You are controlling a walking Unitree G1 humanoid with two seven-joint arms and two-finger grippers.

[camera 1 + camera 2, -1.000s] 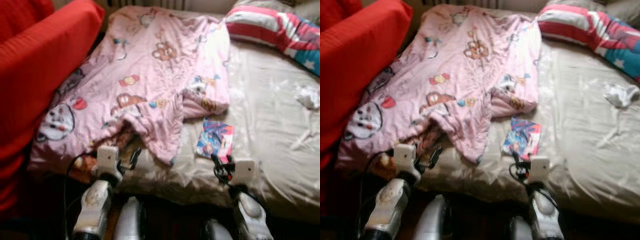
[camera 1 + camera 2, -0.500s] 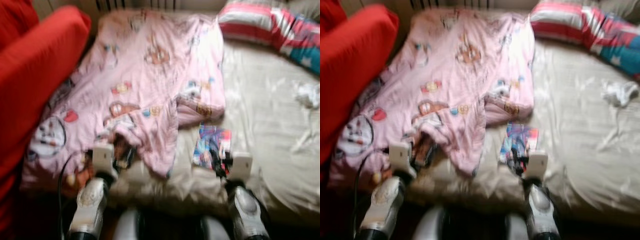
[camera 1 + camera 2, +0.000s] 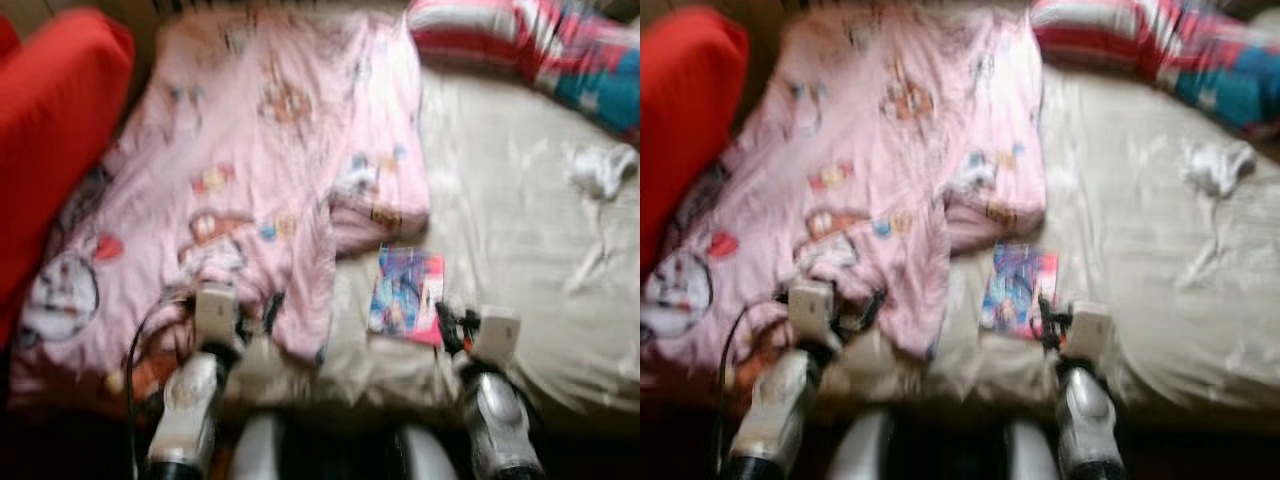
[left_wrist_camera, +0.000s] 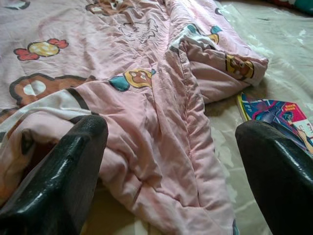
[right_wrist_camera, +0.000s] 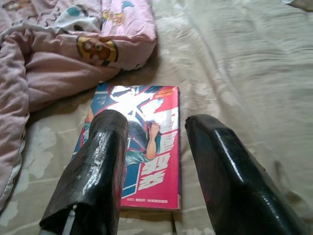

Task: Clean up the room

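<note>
Left claw (image 4: 171,161): my fingers were spread wide over the pink quilt's (image 3: 270,150) near edge.
Book (image 5: 139,142): lay flat on the beige sheet (image 3: 520,200), just beside the quilt.
Right claw (image 5: 156,166): hung open over the book's near end, gripping nothing.

Both head views are smeared by motion blur; edges on the pink blanket (image 3: 270,170) and the striped pillow (image 3: 520,45) are softened, and its cartoon prints cannot be read. Daylight falls from the far side of the bed, where the beige sheet (image 3: 510,200) is washed out with a sheen. The bottom strip below the mattress is lost in deep shadow. The wrist views are sharp and evenly lit, with glossy highlights on the black fingers (image 5: 98,171).
</note>
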